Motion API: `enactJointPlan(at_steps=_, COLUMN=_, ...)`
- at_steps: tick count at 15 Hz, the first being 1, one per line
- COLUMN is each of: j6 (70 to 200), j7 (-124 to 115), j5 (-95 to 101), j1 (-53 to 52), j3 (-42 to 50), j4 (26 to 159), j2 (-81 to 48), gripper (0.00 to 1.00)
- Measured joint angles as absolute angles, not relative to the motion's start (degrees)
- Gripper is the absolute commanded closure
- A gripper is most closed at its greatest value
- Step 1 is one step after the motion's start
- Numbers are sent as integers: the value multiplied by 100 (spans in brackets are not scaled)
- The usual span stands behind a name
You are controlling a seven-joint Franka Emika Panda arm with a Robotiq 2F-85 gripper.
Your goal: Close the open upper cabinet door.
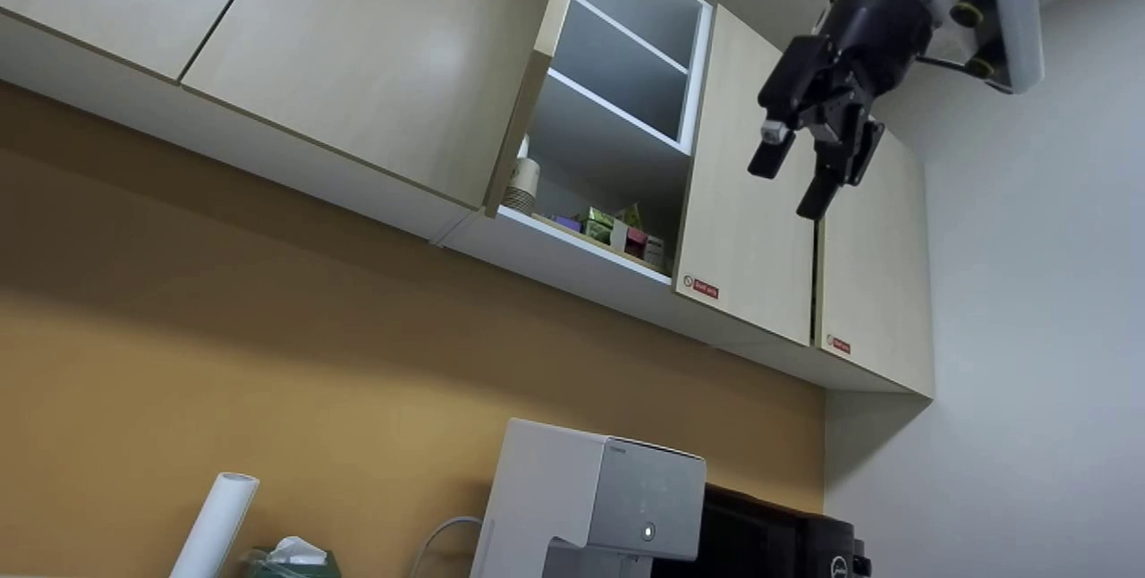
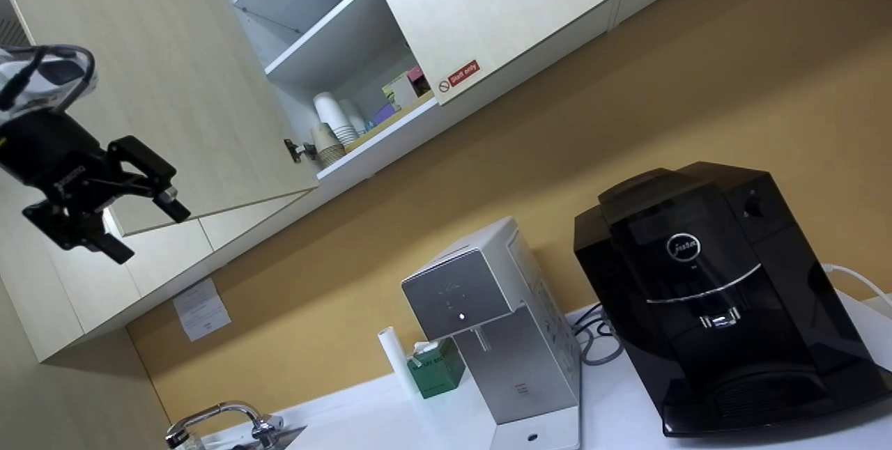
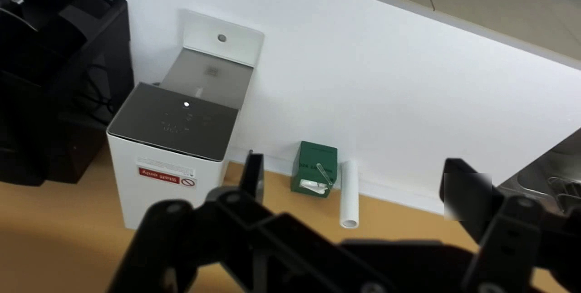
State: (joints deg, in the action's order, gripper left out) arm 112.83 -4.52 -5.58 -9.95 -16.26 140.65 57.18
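Observation:
The open upper cabinet door is a tall pale beige panel swung out from the left side of its opening. In an exterior view its inner face [image 2: 181,74] shows with hinges on the cabinet side. In an exterior view the door [image 1: 562,1] is seen nearly edge-on. Its outer face and any label there are hidden. My gripper [image 1: 792,182] is open and empty, to the right of the door and apart from it. In an exterior view the gripper [image 2: 148,230] overlaps the door's lower free corner. The gripper fingers [image 3: 356,170] are wide apart in the wrist view, pointing down toward the counter.
A closed labelled door [image 1: 751,184] is right of the opening, with a narrower labelled door [image 1: 877,265] beyond. A wide closed door [image 1: 358,68] is left. Cups [image 2: 331,115] and boxes stand inside. Below are a water dispenser [image 2: 481,317], coffee machine [image 2: 711,311] and tissue box [image 2: 439,368].

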Motion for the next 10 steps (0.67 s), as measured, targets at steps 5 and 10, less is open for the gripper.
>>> enactJointPlan(at_steps=5, j6=12604, j7=-1429, j5=-632, j1=-1019, j3=-2782, j4=14021, j2=5610, gripper=0)
enactJointPlan(at_steps=10, j6=12651, j7=-1464, j5=-592, j1=-1026, j3=-2803, j4=14042, j2=5585, gripper=0)
